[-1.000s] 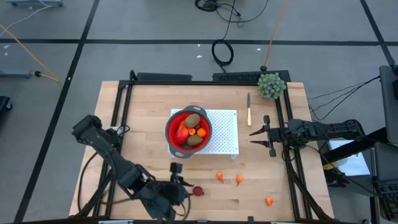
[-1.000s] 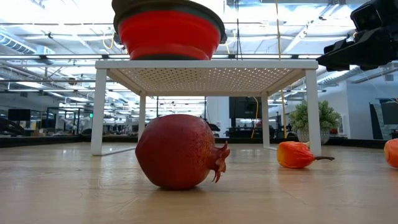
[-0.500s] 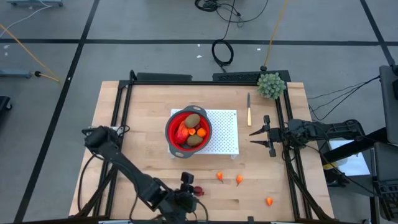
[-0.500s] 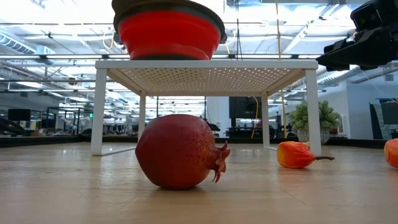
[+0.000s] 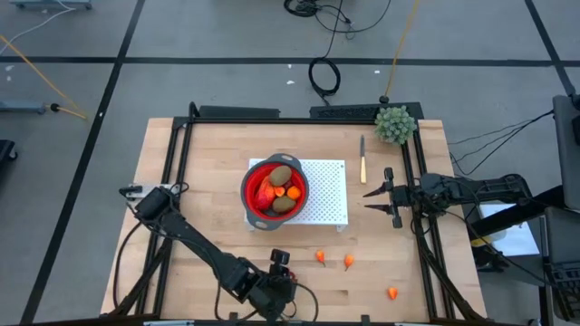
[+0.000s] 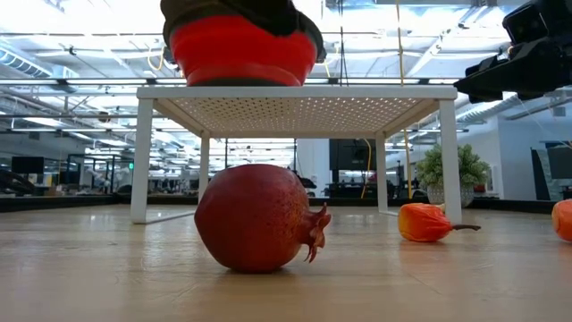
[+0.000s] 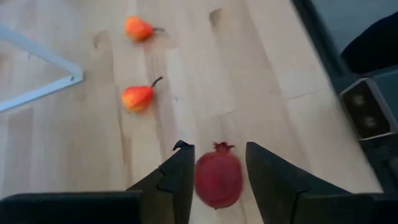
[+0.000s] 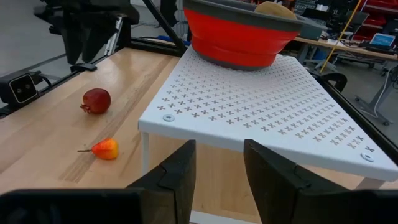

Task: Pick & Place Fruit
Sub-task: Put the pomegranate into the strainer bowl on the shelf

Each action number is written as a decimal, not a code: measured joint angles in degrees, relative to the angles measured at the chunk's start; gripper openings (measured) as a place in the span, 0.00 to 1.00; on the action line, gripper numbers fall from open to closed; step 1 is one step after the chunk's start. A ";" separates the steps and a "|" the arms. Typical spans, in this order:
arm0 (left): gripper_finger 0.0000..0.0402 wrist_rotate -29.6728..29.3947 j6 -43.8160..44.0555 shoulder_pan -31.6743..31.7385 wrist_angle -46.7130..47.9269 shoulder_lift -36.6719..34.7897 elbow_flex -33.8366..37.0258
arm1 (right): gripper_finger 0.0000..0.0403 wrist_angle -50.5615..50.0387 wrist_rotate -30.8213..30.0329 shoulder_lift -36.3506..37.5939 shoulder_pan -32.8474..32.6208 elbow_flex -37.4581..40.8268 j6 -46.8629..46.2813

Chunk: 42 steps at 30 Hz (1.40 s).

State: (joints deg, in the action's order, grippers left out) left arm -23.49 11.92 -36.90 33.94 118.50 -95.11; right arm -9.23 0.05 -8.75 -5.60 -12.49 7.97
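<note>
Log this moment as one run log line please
left end effector: open, hovering above dark red pomegranate-like toy fruit on wooden table, not gripped | right end effector: open, waiting beside white perforated rack

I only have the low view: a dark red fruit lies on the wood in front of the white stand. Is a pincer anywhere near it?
Observer: Yes. The left pincer hangs just above the dark red fruit, open, with both fingers still above it and not gripping.
Operator: From below I can't see into the red bowl. What's inside?
Observer: The red bowl holds two brown fruits plus several red and orange pieces.
Operator: And the other arm?
Observer: The right pincer is parked open and empty beside the right edge of the white stand.
</note>
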 joint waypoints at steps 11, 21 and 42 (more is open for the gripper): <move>0.64 5.54 3.77 1.72 -0.71 0.04 3.51 | 0.32 -0.02 0.02 0.02 -0.01 0.00 0.11; 0.80 5.03 5.41 2.30 -1.83 0.04 5.70 | 0.32 -0.02 0.02 0.02 0.00 0.00 0.20; 0.83 6.96 6.76 3.93 -13.12 0.41 12.50 | 0.32 -0.04 0.02 0.00 0.01 0.00 0.20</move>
State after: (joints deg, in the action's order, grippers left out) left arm -16.53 18.68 -32.97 20.83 118.90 -82.61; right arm -9.28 0.08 -8.75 -5.59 -12.49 8.16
